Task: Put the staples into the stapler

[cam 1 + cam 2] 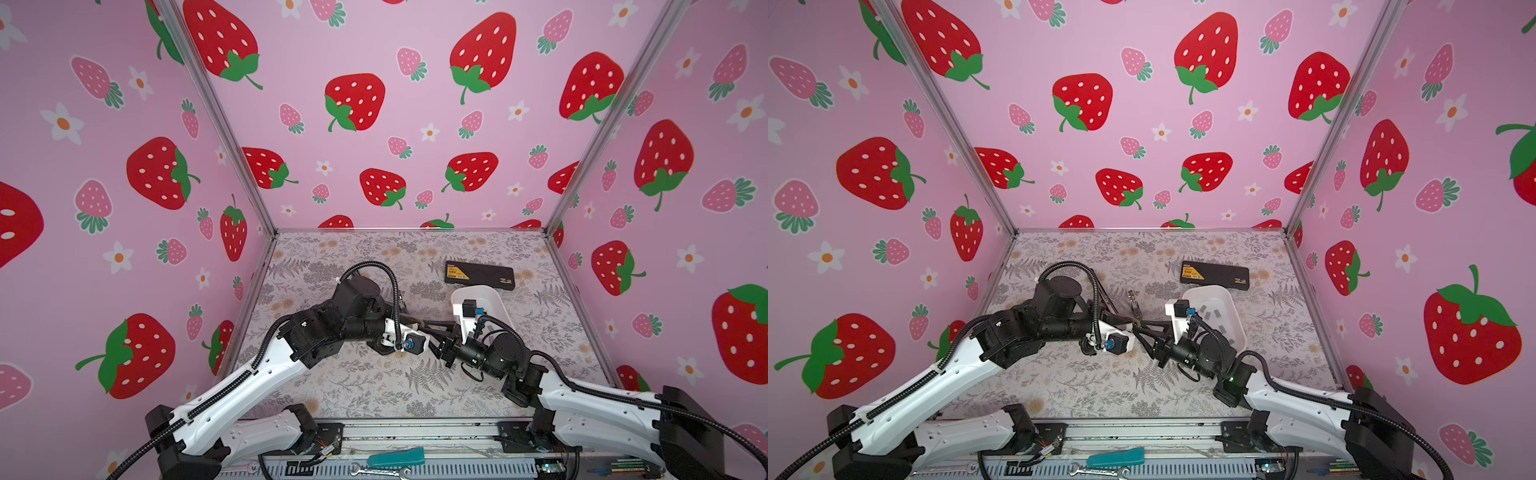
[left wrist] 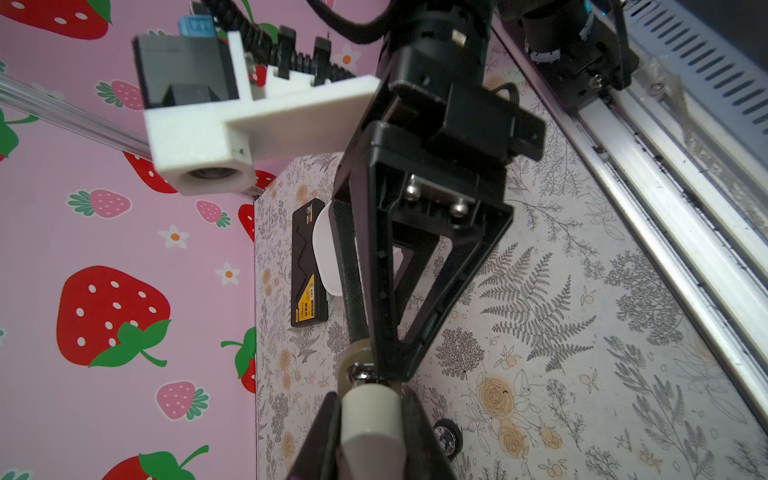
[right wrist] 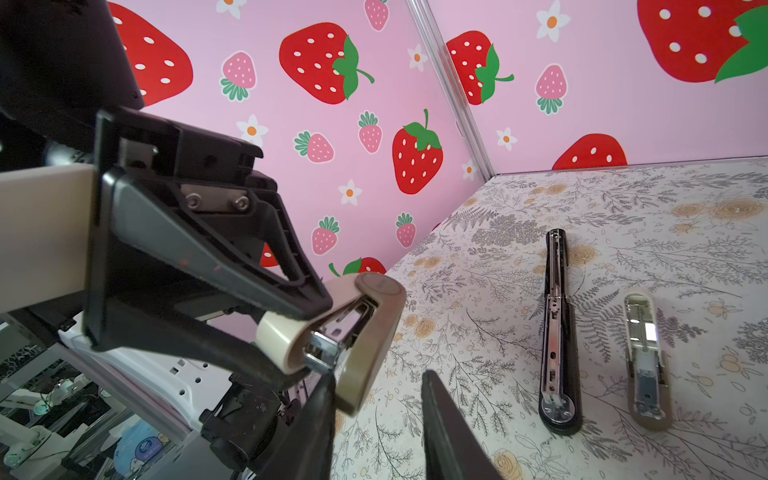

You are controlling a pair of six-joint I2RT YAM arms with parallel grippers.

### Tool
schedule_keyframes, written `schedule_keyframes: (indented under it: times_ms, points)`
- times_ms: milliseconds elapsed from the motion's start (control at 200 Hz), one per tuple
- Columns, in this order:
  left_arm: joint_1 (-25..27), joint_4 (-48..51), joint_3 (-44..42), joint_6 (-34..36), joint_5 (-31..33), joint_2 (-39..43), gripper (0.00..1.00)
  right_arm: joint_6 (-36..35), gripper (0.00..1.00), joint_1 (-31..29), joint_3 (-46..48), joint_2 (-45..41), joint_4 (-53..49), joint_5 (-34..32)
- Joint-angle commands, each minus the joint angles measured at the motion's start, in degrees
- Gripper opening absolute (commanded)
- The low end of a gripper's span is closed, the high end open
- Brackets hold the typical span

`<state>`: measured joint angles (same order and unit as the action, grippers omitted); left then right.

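The staples (image 1: 1218, 312) are short grey metal strips. They lie loose and flat, at odd angles, inside a white tray (image 1: 1236, 316) on the right of the worktop (image 1: 1100, 386) (an arm hides part of the tray, so they cannot be counted). The stapler (image 3: 365, 332) is beige and cream with a bright metal magazine. It is swung open at its hinge and held clear of the worktop, its cream end clamped in the left gripper (image 3: 309, 338).

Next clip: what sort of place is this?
Probably a lab robot cell, not a real room: strawberry-print backdrop panels in aluminium framing, a floral-covered tabletop, and a wrench by the front mounting rail.
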<state>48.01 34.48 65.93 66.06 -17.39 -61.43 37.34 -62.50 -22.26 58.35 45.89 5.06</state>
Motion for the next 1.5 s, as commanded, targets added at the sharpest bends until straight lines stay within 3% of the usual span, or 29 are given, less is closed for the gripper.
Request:
schedule_keyframes:
  times_ms: [0, 365, 735, 1230, 1496]
  points:
    - [1.11, 1.06, -0.36, 2.05, -4.03, 1.55, 0.0, 0.07, 0.34, 0.23, -1.7, 1.58, -0.29, -3.92]
    - [1.14, 0.4, -1.37, 3.02, -5.37, 3.52, 0.0, -0.36, 0.32, 0.36, -3.08, 4.83, -1.74, -7.52]
    - [1.2, 0.41, -1.3, 2.84, -5.18, 3.4, 0.0, -0.36, 0.12, 0.36, -3.92, 6.45, -1.81, -7.4]
    - [1.12, 0.06, -1.31, 2.32, -5.23, 3.42, 0.0, -0.97, 0.14, 0.36, -3.69, 6.13, -1.86, -6.81]
    - [1.04, 0.32, -0.73, 1.62, -1.21, 1.86, 0.0, -1.96, 0.16, 0.36, 1.01, -2.47, -2.21, -11.56]
